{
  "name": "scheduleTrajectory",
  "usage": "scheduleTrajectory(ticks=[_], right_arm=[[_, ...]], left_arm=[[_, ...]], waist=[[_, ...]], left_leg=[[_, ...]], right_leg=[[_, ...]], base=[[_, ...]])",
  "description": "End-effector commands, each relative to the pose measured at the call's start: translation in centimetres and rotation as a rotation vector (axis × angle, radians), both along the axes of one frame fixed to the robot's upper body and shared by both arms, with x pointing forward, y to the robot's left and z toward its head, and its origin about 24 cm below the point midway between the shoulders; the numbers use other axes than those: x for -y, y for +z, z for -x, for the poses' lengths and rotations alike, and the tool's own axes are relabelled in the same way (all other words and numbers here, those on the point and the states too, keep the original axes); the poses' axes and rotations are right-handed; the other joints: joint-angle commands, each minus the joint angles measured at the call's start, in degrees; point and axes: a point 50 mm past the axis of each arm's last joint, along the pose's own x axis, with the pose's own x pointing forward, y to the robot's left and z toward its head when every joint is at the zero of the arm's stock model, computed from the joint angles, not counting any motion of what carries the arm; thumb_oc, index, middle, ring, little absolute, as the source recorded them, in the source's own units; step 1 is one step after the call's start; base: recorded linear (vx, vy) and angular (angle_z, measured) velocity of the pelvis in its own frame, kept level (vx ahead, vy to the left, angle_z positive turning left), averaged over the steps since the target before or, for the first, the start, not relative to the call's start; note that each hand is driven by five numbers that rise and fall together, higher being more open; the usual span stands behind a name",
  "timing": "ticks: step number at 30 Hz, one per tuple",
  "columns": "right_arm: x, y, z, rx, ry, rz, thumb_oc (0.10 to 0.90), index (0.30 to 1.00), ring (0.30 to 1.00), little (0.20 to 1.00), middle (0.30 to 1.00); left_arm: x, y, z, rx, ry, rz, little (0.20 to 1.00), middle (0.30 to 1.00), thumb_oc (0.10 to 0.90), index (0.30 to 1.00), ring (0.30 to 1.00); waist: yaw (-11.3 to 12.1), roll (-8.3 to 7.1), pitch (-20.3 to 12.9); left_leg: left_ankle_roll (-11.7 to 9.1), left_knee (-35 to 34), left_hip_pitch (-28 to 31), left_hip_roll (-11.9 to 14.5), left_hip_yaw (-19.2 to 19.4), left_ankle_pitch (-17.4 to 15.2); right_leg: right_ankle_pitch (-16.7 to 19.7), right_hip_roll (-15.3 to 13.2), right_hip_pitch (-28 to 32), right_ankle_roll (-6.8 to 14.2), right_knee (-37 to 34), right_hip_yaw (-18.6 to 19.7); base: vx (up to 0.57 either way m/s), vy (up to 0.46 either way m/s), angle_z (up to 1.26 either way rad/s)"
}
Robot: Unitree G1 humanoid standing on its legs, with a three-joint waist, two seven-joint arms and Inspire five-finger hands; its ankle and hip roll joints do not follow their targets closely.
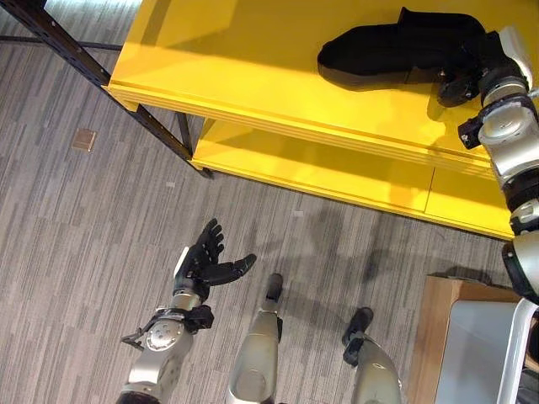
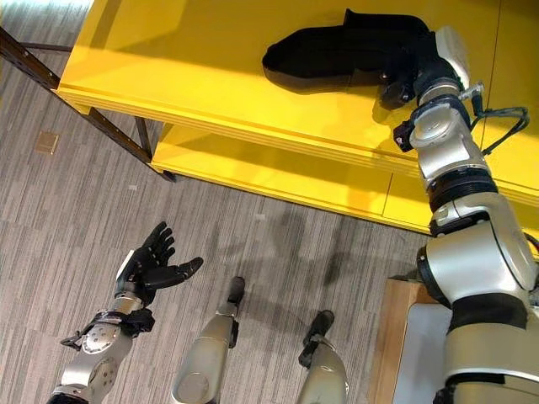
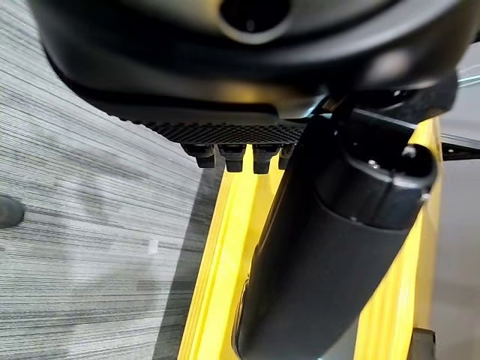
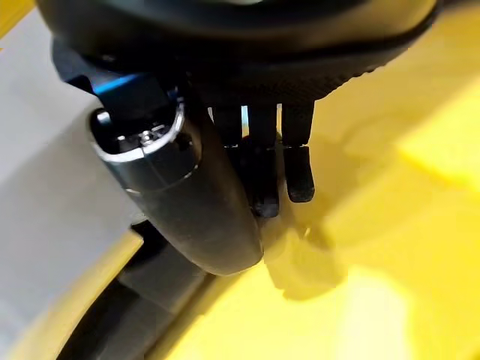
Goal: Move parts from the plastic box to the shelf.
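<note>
Up on the yellow shelf (image 1: 253, 59), a long black part (image 2: 337, 52) lies flat, its long axis running sideways along the shelf, one end reaching left away from the right robot hand (image 2: 402, 80), the other end against it. Whether those fingers (image 4: 264, 174) grip the part is hard to make out. Plenty of shelf surface stays open toward the front edge. Low over the floor (image 1: 93, 227), the left robot hand (image 1: 205, 263) spreads loosely, holding nothing.
</note>
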Motion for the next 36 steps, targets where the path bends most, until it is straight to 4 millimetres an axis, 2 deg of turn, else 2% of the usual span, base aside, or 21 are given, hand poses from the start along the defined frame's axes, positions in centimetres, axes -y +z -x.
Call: scheduleTrajectory(ticks=[1, 6, 8, 9, 12, 13, 16, 26, 36], right_arm=[[-1.5, 3.4, 0.1, 0.191, 0.067, -0.210, 0.400, 0.300, 0.300, 0.300, 0.300], [-3.0, 1.8, -0.8, 0.174, 0.110, -0.416, 0.400, 0.300, 0.300, 0.300, 0.300], [-3.3, 1.3, -0.9, 0.188, 0.116, -0.535, 0.400, 0.300, 0.300, 0.300, 0.300], [-3.7, 0.8, -1.1, 0.202, 0.125, -0.652, 0.400, 0.300, 0.300, 0.300, 0.300], [-4.2, 0.7, -1.3, 0.212, 0.139, -0.714, 0.400, 0.300, 0.300, 0.300, 0.300], [-4.3, 0.4, -1.3, 0.223, 0.139, -0.784, 0.400, 0.300, 0.300, 0.300, 0.300], [-5.1, 0.2, -1.5, 0.236, 0.152, -0.865, 0.400, 0.300, 0.300, 0.300, 0.300], [-5.6, -0.6, -1.6, 0.264, 0.111, -1.043, 0.400, 0.300, 0.300, 0.300, 0.300], [-7.0, -1.2, -1.8, 0.308, 0.087, -1.252, 0.400, 0.300, 0.300, 0.300, 0.300]], left_arm=[[0.4, 2.6, -0.3, 0.138, -0.047, -0.046, 1.000, 1.000, 0.900, 1.000, 1.000], [0.8, 2.8, -0.6, 0.136, -0.061, -0.066, 1.000, 1.000, 0.900, 1.000, 1.000], [0.9, 2.8, -0.7, 0.138, -0.063, -0.072, 1.000, 1.000, 0.900, 1.000, 1.000], [1.0, 2.8, -0.9, 0.133, -0.065, -0.080, 1.000, 1.000, 0.900, 1.000, 1.000], [1.3, 2.8, -0.9, 0.133, -0.073, -0.085, 1.000, 1.000, 0.900, 1.000, 1.000], [1.4, 2.8, -1.0, 0.131, -0.078, -0.088, 1.000, 1.000, 0.900, 1.000, 1.000], [1.5, 2.8, -1.1, 0.132, -0.080, -0.096, 1.000, 1.000, 0.900, 1.000, 1.000], [2.0, 3.0, -1.4, 0.134, -0.095, -0.115, 1.000, 1.000, 0.900, 1.000, 1.000], [2.0, 2.9, -1.6, 0.121, -0.092, -0.140, 1.000, 1.000, 0.900, 1.000, 1.000]], waist=[[0.4, 0.33, -3.5], [0.5, 0.67, -3.4], [0.6, 0.77, -3.4], [0.8, 0.86, -3.4], [0.9, 0.98, -3.5], [1.1, 1.15, -3.3], [1.5, 1.54, -3.2], [2.0, 1.94, -3.1], [1.9, 1.66, -3.5]], left_leg=[[-3.8, 1.3, 0.8, 7.1, 0.5, -2.9], [-3.9, 1.5, 0.7, 7.1, 0.3, -3.1], [-3.9, 1.5, 0.9, 7.0, 0.2, -3.3], [-3.9, 1.5, 1.0, 6.9, 0.1, -3.4], [-3.9, 1.5, 1.1, 6.8, 0.1, -3.5], [-3.8, 1.6, 1.1, 6.7, 0.0, -3.6], [-3.8, 1.8, 1.1, 6.5, -0.2, -3.8], [-3.6, 2.4, 1.1, 6.2, -0.6, -4.3], [-3.6, 2.8, 1.3, 6.0, -0.9, -4.8]], right_leg=[[-1.4, -3.5, -2.5, 2.6, 2.6, 5.2], [-1.8, -3.5, -2.2, 2.7, 2.7, 5.0], [-1.8, -3.5, -2.0, 2.7, 2.8, 4.9], [-1.9, -3.5, -1.9, 2.8, 2.8, 4.9], [-2.0, -3.6, -1.6, 2.8, 2.8, 4.8], [-2.0, -3.6, -1.5, 2.8, 3.0, 4.7], [-2.1, -3.8, -1.3, 2.8, 3.1, 4.6], [-2.1, -3.9, -0.7, 3.0, 2.9, 4.6], [-2.2, -3.9, 0.2, 3.0, 2.8, 4.6]], base=[[0.01, -0.007, -0.03], [0.00, -0.001, -0.01], [0.00, 0.000, 0.00], [0.00, 0.000, 0.00], [0.00, 0.000, 0.00], [0.00, -0.002, 0.03], [0.00, 0.000, 0.00], [0.00, 0.001, 0.00], [0.00, 0.000, 0.00]])
